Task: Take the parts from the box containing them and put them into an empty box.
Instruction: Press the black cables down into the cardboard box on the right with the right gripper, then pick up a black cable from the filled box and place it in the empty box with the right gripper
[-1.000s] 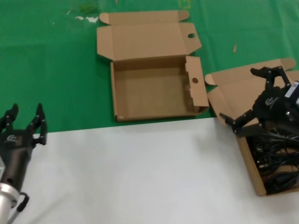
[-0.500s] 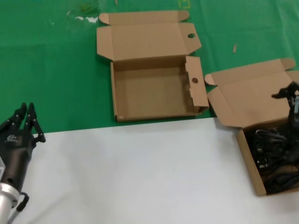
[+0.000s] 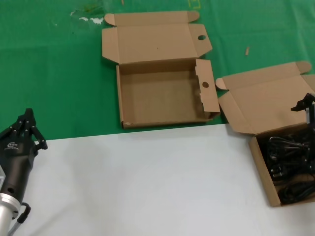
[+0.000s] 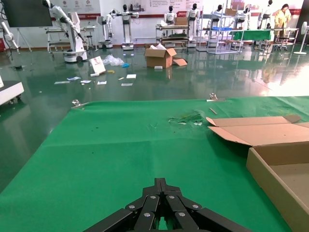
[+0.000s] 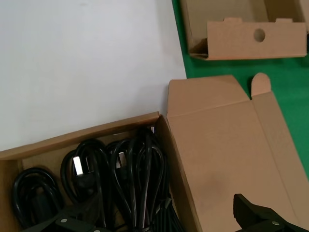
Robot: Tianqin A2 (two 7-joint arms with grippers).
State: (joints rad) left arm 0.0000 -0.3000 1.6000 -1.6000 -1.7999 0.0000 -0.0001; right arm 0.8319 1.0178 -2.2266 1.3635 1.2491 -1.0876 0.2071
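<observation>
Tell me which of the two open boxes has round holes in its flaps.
The empty box on the green cloth; the askew box holding cords has plain flaps.

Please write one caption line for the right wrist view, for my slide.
Open right end effector above the box of black power cords, with the empty box beyond.

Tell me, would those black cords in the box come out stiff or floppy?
Probably floppy: the black cords are thin, looped cables, so the ends would likely dangle. They lie tangled together in the askew box, so lifting one may drag neighbours. The right gripper hovers above, open.
</observation>
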